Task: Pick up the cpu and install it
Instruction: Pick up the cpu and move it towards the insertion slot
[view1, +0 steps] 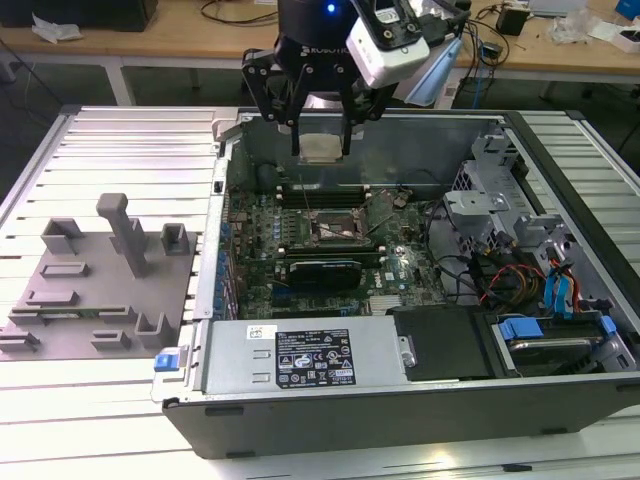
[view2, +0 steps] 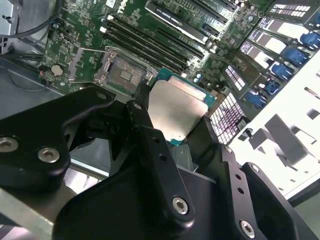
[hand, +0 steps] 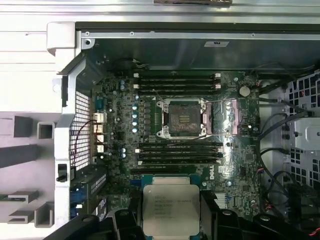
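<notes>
Gripper (view1: 322, 150) is clamped on the cpu (hand: 171, 207), with 1 black finger on each of 2 opposite edges and the jaws narrow, set to the chip's width.

Cpu position: held in the air over the open computer case (view1: 400, 410), clear of the motherboard (hand: 120, 130). In the exterior view it hangs near the case's far wall, above the board.

Orientation: the chip lies flat, roughly parallel to the board. Its silvery lid faces away from the board and a thin green rim shows around it. The outline is close to square, so I cannot tell a long axis. In the first wrist view its edges run parallel to the edges of the socket (hand: 181, 117). In the second wrist view 1 corner points toward the socket.

Socket: metal-edged frame with the contact field bare in the middle.

Surroundings:
- 2 banks of memory sticks (hand: 177, 150) flank the socket. In the first wrist view 1 bank lies between the cpu and the socket.
- In the exterior view a black expansion card (view1: 325, 270) crosses the board on the near side of the socket.
- Power supply (view1: 310, 355) with a white label sits along the case's near wall.
- Cables (view1: 500, 280) and a drive bay with blue tabs (view1: 520, 328) sit at the exterior view's right.
- A grey fixture (view1: 95, 290) with upright blocks sits on the ribbed tabletop (view1: 100, 130), at the exterior view's left, outside the case.
</notes>
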